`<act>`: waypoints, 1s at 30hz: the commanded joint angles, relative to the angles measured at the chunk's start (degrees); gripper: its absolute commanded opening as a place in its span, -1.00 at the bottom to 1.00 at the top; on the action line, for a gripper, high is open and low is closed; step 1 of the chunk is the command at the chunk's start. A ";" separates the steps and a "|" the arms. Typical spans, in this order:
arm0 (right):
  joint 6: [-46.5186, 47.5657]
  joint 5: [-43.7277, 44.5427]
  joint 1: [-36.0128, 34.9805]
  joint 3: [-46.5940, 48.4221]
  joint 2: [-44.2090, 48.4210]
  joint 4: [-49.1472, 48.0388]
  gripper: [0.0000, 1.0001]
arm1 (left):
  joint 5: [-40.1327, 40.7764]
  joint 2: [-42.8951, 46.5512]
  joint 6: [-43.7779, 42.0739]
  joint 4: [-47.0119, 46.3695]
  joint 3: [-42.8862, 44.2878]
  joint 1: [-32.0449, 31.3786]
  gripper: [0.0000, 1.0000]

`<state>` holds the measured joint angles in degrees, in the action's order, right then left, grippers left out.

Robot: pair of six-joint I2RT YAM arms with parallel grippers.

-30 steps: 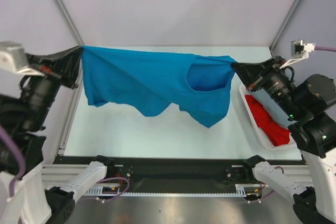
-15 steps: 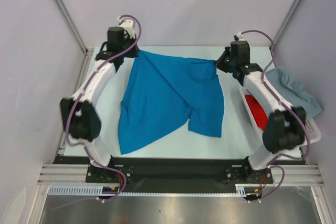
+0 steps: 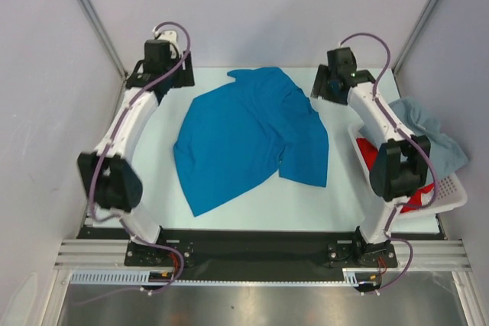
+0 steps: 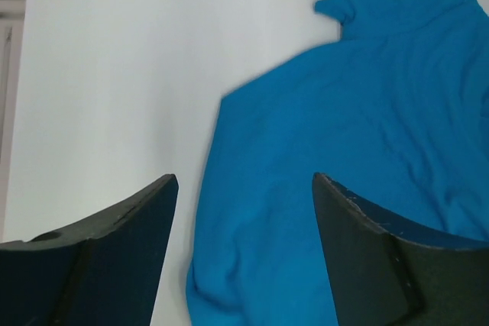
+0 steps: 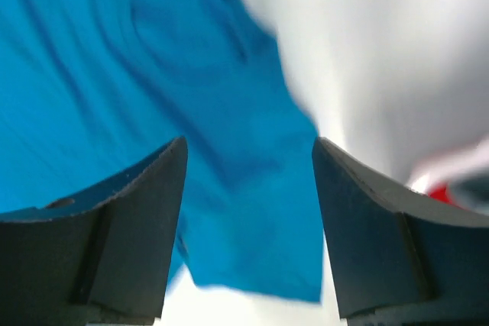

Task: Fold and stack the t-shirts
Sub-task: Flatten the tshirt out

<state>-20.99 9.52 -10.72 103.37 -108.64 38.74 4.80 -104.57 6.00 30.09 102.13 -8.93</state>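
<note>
Blue t-shirt (image 3: 244,143) first: it lies on the table (image 3: 328,208) just left of the basket (image 3: 452,198), spread out but not flat. Its side nearest the basket is doubled over in a loose flap, and its hem end, on the side away from the basket, runs out at a slant.

Your left gripper (image 4: 244,179) hangs over the shirt's far corner, well left of the basket, jaws wide apart with nothing between them. Your right gripper (image 5: 249,143) hangs just beyond the basket's far-left corner, over the shirt's other far edge, equally wide and empty.

A pale grey-blue shirt (image 3: 428,124) is draped over the basket's far rim and a red shirt (image 3: 366,155) sits inside it, so I'd say you are on the first garment, at the laying-out step; no fold is made yet.

Next, you probably need to open that flap beside the basket and smooth the cloth square. Take an edge low and pinch one layer only, or the crease may be dragged along.
</note>
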 commanded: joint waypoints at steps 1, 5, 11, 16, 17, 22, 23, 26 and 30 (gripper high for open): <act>3.15 2.97 -5.44 -12.86 11.05 8.29 0.43 | 1.35 17.67 6.12 1.64 -14.34 -1.09 0.54; -0.18 -1.69 -10.19 -26.70 22.14 7.22 0.40 | 1.43 30.81 13.58 7.77 -28.54 -4.16 0.35; -4.14 -11.10 -14.33 -41.48 37.26 6.87 0.06 | 11.71 43.82 32.38 19.62 -45.60 -20.49 0.26; -4.41 -13.12 -14.59 -45.97 44.47 8.63 -0.04 | 9.62 51.30 47.33 23.61 -56.92 -24.47 0.20; -4.84 -13.56 -14.68 -46.50 45.00 8.89 -0.05 | 9.62 52.97 48.92 24.31 -58.43 -24.90 0.17; -7.57 -17.34 -14.85 -49.22 47.38 8.19 -0.09 | 8.22 59.30 54.82 22.13 -67.74 -25.44 0.03; -7.83 -17.60 -14.86 -49.58 47.99 8.11 -0.09 | 7.25 59.40 54.99 21.34 -68.63 -25.35 -0.04; -8.36 -17.96 -14.86 -50.64 48.78 8.37 -0.09 | 6.19 58.61 55.96 20.45 -70.92 -25.44 -0.12; -8.80 -17.95 -14.86 -51.69 50.19 8.72 -0.10 | 6.63 57.47 55.27 19.05 -73.12 -25.52 -0.12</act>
<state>-28.47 -7.27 -25.30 52.14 -60.60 47.51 11.79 -46.83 59.46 52.05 30.15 -33.93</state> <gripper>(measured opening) 0.453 0.442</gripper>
